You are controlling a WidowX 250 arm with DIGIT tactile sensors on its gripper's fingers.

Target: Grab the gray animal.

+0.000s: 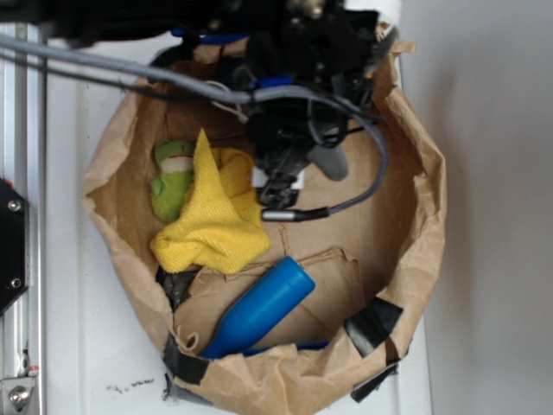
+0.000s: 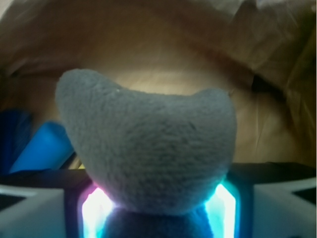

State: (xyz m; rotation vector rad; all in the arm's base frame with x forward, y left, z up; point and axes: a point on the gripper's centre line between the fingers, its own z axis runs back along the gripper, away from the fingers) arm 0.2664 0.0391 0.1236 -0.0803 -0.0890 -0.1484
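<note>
Since the gray animal point(image 2: 148, 148) fills the wrist view between the lit pads, the tool point(image 1: 289, 177) appears clenched on it over the paper bag point(image 1: 415, 251), ready for lifting.

Right up close, the gray animal point(image 2: 148, 153) fills the middle of the wrist view, a fuzzy gray lobe with two rounded humps at its top. It sits squeezed between the pincer point(image 2: 157, 208) pads, whose lit faces point(image 2: 96, 210) glow pink and cyan on either side of the plush. Behind it rises the crumpled brown paper bag wall point(image 2: 163, 44), washed in light. At the left edge, a blue object point(image 2: 42, 146) lies low against the paper.
</note>
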